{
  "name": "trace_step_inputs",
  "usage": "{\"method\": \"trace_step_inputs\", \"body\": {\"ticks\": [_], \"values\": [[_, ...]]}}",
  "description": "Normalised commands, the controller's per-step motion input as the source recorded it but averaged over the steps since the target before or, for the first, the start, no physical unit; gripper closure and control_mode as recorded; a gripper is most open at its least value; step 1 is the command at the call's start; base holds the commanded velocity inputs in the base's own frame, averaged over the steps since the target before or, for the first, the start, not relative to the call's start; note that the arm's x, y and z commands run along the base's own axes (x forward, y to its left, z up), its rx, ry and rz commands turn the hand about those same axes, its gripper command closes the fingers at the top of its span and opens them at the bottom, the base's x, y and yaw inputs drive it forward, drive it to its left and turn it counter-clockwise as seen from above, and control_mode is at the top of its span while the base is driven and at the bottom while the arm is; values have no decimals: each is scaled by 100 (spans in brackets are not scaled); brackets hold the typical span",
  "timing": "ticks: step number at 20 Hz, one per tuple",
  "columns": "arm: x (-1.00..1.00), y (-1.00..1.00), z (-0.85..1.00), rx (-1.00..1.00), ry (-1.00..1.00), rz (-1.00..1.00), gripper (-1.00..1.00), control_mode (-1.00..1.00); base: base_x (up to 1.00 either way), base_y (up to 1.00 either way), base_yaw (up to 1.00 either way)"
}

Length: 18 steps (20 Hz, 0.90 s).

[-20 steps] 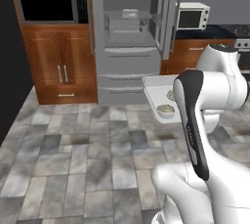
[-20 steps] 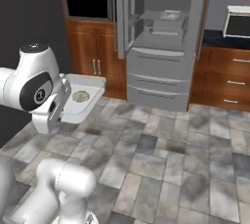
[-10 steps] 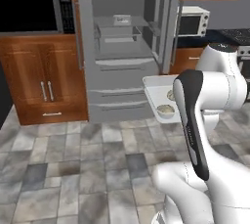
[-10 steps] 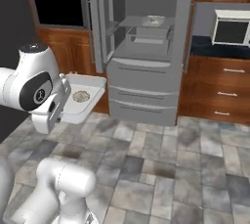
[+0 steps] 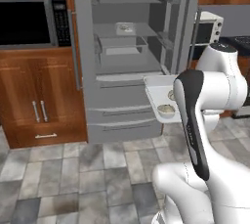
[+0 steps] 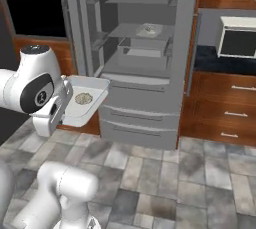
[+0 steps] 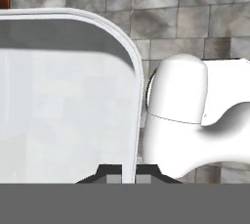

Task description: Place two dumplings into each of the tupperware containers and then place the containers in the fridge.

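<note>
The tupperware container (image 5: 155,87) hangs in the air in front of the open fridge (image 5: 132,56), level with its drawer fronts. The gripper (image 7: 128,171) has its jaws pinched on the rim, seen from above in the hand view. The arm covers part of the tray in the left base view, where two dumplings (image 5: 166,110) peek out; the right base view shows only one blurred patch inside. A second container (image 6: 149,29) sits on a fridge shelf, its contents hard to make out.

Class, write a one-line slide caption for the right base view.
Gripper carries a tupperware container holding a dumpling toward the open fridge.
</note>
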Motion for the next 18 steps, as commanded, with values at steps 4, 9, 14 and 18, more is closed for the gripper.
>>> {"method": "trace_step_inputs", "body": {"ticks": [4, 9, 14, 18], "values": [[0, 0, 0, 0, 0, 0, 100, 100, 100, 16, 0], [0, 0, 0, 0, 0, 0, 100, 100, 100, 0, -7], [0, 0, 0, 0, 0, 0, 100, 100, 100, -1, -6], [0, 0, 0, 0, 0, 0, 100, 100, 100, 0, 0]]}}
